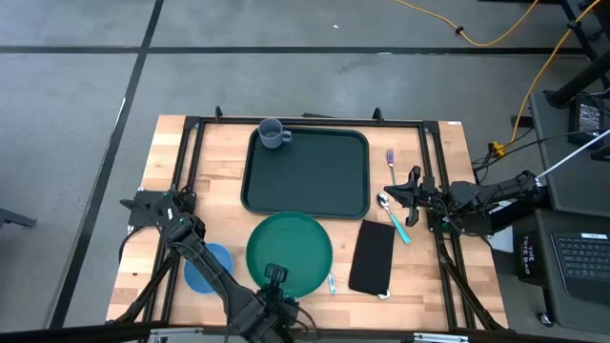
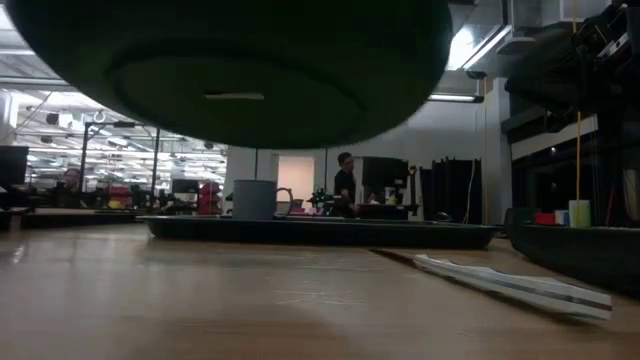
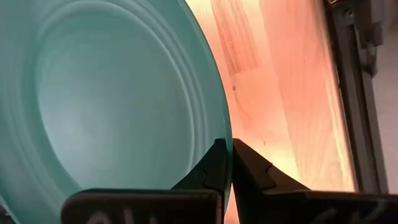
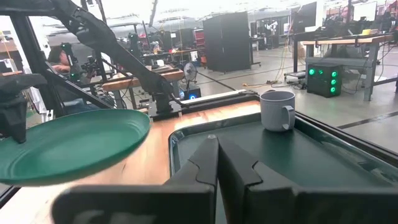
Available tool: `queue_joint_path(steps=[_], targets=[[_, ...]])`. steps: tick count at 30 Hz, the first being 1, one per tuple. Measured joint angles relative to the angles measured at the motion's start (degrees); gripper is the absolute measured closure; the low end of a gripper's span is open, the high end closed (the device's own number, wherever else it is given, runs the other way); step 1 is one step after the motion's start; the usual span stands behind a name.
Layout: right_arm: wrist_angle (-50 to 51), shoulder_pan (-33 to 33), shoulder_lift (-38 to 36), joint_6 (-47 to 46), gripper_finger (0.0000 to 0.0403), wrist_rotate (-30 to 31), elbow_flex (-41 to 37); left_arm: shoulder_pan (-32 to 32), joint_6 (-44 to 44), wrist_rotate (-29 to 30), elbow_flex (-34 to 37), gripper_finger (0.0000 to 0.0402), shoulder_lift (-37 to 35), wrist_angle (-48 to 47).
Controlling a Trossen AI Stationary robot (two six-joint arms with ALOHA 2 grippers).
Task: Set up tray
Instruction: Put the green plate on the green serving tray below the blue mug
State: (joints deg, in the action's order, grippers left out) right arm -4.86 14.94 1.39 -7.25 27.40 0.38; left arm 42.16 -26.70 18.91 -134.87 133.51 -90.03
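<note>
The round green plate [image 1: 289, 250] is up in the air over the table's near middle, its underside [image 2: 230, 70] filling the top of the low view. My left gripper [image 1: 274, 276] is shut on it at its near side. The large dark green tray [image 1: 305, 191] lies flat at the table's far middle, with a grey mug [image 1: 274, 133] standing in its far left corner. My right gripper [image 1: 389, 193] is shut and empty by the tray's right edge, pointing left across the tray [image 4: 298, 155]. My left gripper [image 3: 229, 152] pinches the plate's near rim [image 3: 226, 132] between its two fingers, one on the upper face and one on the underside. The fingers come down steeply from the table's near side. The plate [image 4: 68, 146] is lifted clear of the table and roughly level.
A black napkin [image 1: 372, 255] lies right of the plate. A purple fork [image 1: 391, 160] and a teal-handled spoon [image 1: 400, 229] lie right of the tray. A blue dish [image 1: 205, 267] sits near left. People show in the room beyond.
</note>
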Motion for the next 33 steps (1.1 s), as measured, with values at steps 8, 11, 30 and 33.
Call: queue_joint_path(steps=[8,11,30,33], targets=[[0.01,0.00,0.00,-0.01,0.0393,0.00,0.00,-4.04,7.35,-0.97,0.02,0.0399,-1.70,0.00],[0.00,0.02,0.00,-0.02,0.0393,0.00,0.02,-5.47,9.00,-0.59,0.73,0.0399,-2.98,0.18],[0.02,0.01,0.00,0.00,0.0393,0.00,0.00,-13.39,11.15,-1.47,31.54,0.0400,-21.87,16.43],[0.00,0.02,0.00,0.00,0.0393,0.00,0.01,-14.81,11.31,-0.84,37.65,0.0400,-25.18,18.90]])
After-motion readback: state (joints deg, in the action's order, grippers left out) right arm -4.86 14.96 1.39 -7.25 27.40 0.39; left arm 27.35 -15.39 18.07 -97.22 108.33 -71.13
